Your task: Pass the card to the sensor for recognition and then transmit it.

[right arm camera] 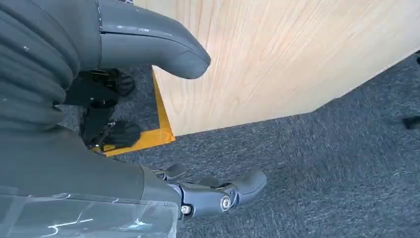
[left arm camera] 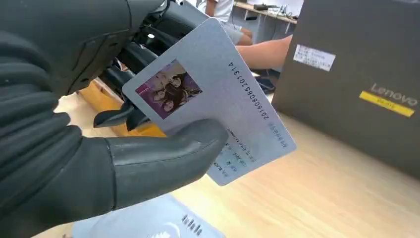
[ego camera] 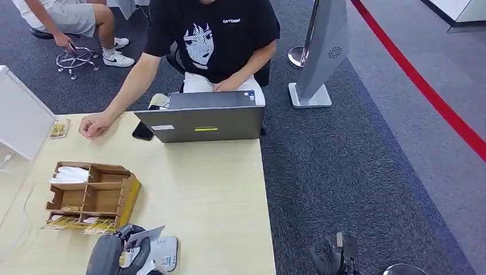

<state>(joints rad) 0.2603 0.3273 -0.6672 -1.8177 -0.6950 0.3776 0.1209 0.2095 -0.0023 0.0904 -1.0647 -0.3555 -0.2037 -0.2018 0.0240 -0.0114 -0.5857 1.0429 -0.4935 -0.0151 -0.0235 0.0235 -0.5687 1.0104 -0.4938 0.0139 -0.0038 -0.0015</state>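
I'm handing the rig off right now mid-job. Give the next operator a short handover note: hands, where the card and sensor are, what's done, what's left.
Left hand: holds the card between thumb and fingers, just above the white sensor pad at the table's near edge.
Right hand: hangs beside the table over the carpet, fingers apart, holding nothing.
Wooden card organizer sits on the table past the sensor; a person sits behind the laptop at the far side, one hand resting on the table.
Done: card picked up and brought to the sensor.
Left: whether it has been read cannot be told; then pass the card on, probably to the person.
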